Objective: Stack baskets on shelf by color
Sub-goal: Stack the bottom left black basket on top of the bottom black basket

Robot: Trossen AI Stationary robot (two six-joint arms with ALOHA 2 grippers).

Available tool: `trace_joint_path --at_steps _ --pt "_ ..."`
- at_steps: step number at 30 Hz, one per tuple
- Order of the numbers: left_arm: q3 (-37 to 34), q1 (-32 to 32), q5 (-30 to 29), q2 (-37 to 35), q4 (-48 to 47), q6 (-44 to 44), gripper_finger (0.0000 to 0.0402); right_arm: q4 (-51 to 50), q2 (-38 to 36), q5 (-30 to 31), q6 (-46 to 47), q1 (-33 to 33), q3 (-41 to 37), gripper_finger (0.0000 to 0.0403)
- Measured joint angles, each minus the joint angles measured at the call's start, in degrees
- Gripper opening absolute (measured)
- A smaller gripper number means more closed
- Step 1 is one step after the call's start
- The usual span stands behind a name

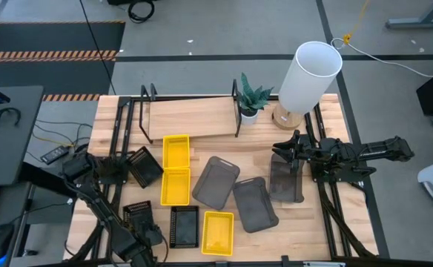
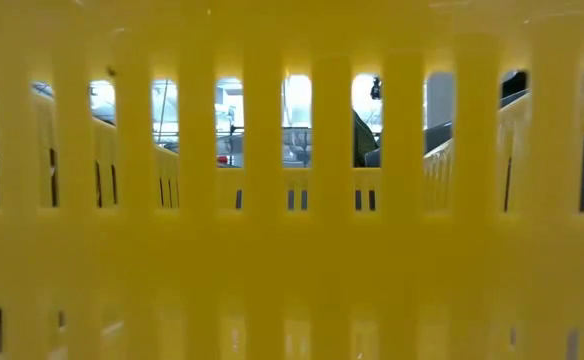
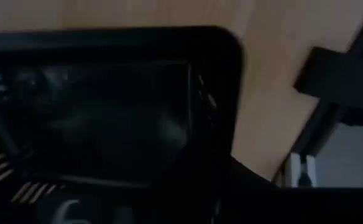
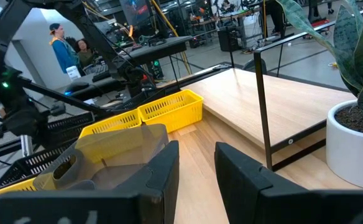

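high view: light wooden tabletop [image 1: 328, 222], grey floor around it, hazard-striped tape on the floor at the far left. shelf [image 1: 190, 117], wood plank in a black frame, at the far edge; nothing on its plank. beside its right posts a small potted plant [image 1: 251, 98], then a white lamp shade [image 1: 309, 74]. two yellow baskets [image 1: 176, 151] end to end at mid-table, a third yellow basket [image 1: 218, 231] at the near edge. three smoky grey baskets right of them; one grey basket [image 1: 286, 179] stands tilted under my right gripper [image 1: 291, 154]. one black slotted basket [image 1: 184, 225] lies flat near the front, another black basket [image 1: 144, 166] at the left. my left gripper [image 1: 141, 224] sits low at the near left, on a third black basket [image 1: 136, 216].

low view: the slotted wall of a yellow basket [image 2: 272, 280] fills the frame; bits of the room show through the slots.

left wrist view: a black basket rim [image 3: 219, 81] close up over wood; my fingers pressed together on it.

right wrist view: my fingers [image 4: 250, 180] spread; the grey basket's wall [image 4: 125, 155] is to the left of them. yellow baskets [image 4: 169, 109], shelf frame [image 4: 262, 112], plant pot [image 4: 355, 143]. two people [image 4: 66, 53] stand in the room behind.
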Motion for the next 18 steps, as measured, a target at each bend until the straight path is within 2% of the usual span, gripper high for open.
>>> trace_joint_path --at_steps 5,10,18 --pt "8.40 0.23 -2.19 0.00 -10.18 5.34 0.0005 0.00 0.01 0.00 0.00 0.00 0.01 0.0109" --pt "15.78 0.86 -3.39 0.00 -16.23 6.18 0.0003 0.00 0.02 0.00 0.00 0.00 0.02 0.0109" --pt "21.51 2.79 -12.23 -0.02 -15.44 9.76 0.0002 0.00 0.02 0.00 0.00 0.00 0.02 0.0109"
